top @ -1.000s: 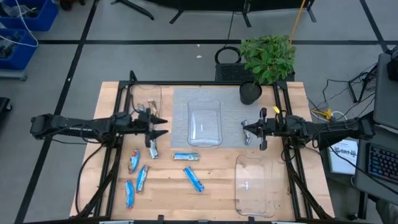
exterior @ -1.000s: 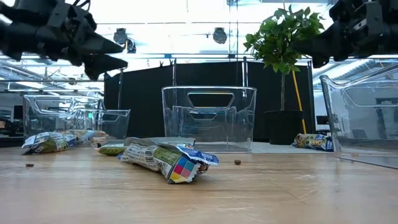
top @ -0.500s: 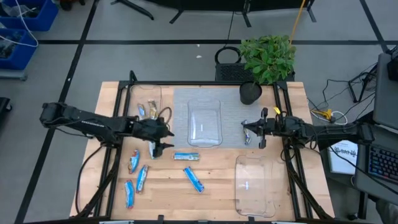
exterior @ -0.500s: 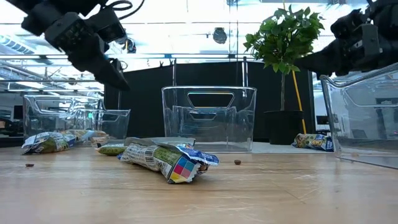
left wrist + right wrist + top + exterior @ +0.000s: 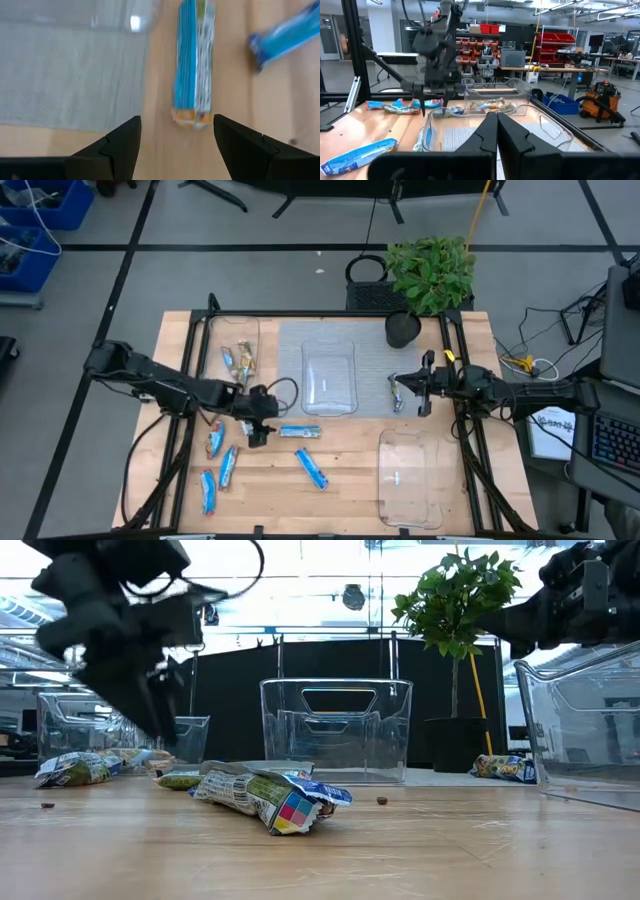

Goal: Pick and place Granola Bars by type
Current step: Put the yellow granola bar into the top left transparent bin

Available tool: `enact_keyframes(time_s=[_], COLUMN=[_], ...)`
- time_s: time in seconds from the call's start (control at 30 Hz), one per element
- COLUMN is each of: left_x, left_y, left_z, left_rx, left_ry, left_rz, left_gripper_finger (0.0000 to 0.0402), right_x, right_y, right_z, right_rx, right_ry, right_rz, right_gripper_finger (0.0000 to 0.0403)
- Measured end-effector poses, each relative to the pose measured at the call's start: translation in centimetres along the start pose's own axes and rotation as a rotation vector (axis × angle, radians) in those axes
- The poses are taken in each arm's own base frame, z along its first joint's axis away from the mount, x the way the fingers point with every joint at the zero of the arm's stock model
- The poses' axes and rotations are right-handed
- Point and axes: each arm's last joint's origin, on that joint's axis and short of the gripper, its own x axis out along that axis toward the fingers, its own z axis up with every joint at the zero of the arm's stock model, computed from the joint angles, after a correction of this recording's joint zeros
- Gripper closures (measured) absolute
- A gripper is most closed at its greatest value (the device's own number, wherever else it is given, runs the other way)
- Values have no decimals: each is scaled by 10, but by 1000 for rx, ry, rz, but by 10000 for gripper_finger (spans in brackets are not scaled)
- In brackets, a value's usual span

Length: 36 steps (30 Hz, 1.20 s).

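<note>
Blue-wrapped bar [image 5: 300, 432] on the desk [image 5: 350, 480] now lines up between the open fingers of the left hand [image 5: 258, 432].

Left arm has swung from near the far-left tray [image 5: 235, 345], which holds two bars, down toward the desk; a grasp looks imminent. Right hand [image 5: 424, 385] waits closed and empty by the silver bar [image 5: 396, 392]. Other blue bars lie loose, unsorted.

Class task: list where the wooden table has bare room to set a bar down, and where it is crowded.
Free: the bare wood between the slanted blue bar and the near clear plastic tray. Crowded: the near-left corner with three blue bars, and by the crosswise blue bar, where the open left gripper hovers.
</note>
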Motion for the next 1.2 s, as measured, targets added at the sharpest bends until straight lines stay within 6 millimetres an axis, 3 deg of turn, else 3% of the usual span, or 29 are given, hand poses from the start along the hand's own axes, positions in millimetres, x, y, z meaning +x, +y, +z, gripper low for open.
enact_keyframes(time_s=[0.27, 0.97, 1.2], left_x=[27, 31, 52], left_y=[-3, -7, -8], left_z=[-3, 5, 4], left_rx=[12, -69, -53], left_ry=[45, -18, -17], left_rz=[-14, -86, -90], left_gripper_finger=[149, 149, 149], right_x=[0, 0, 0], right_y=[0, 0, 0], right_z=[0, 0, 1], right_rx=[2, 11, 11], right_ry=[-6, -6, -15], right_rz=[0, 0, -1], right_gripper_finger=[403, 403, 403])
